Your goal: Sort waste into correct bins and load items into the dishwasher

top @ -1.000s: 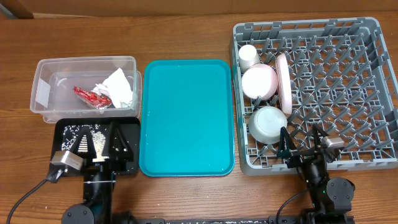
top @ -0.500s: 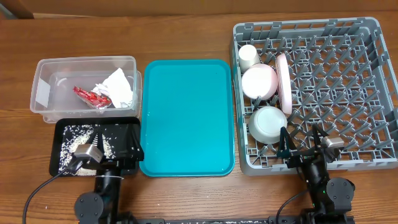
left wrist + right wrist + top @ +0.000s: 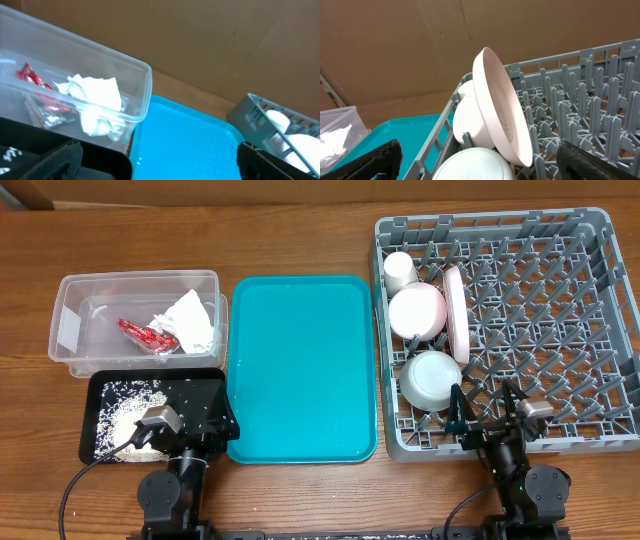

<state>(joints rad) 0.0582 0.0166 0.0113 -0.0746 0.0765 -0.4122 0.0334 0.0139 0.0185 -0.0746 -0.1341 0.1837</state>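
Currently on the table, by descending size:

1. Rack (image 3: 500,216): grey, pegged, at the right. It holds items 7 to 10 in its left columns.
2. Teal tray (image 3: 300,370): centre, between the rack and the two bins.
3. Tub (image 3: 70,330): clear, far left. It contains items 11 and 12.
4. Black tray (image 3: 200,395): just in front of the tub, beside the teal tray's near left corner. It carries item 13.
5. Left gripper (image 3: 159,146): fingers spread wide and holding nothing, over the black tray's right end. The tub's contents lie ahead and to its left.
6. Right gripper (image 3: 485,412): fingers spread wide and holding nothing, over the rack's near left part.
7. Plate (image 3: 456,315): pale pink, on edge between pegs, ahead of the right gripper.
8. Pink bowl (image 3: 417,310): on its side, just left of the plate.
9. Whitish bowl (image 3: 430,378): nearer than the pink bowl, just ahead-left of the right gripper, apart from its fingers.
10. Cup (image 3: 400,268): cream, in the rack's far left corner.
11. Napkin (image 3: 190,318): crumpled white, right half of the tub.
12. Wrapper (image 3: 148,335): red foil, touching the napkin's left side.
13. Rice (image 3: 120,415): white grains heaped on the black tray's left half, left of the left gripper.
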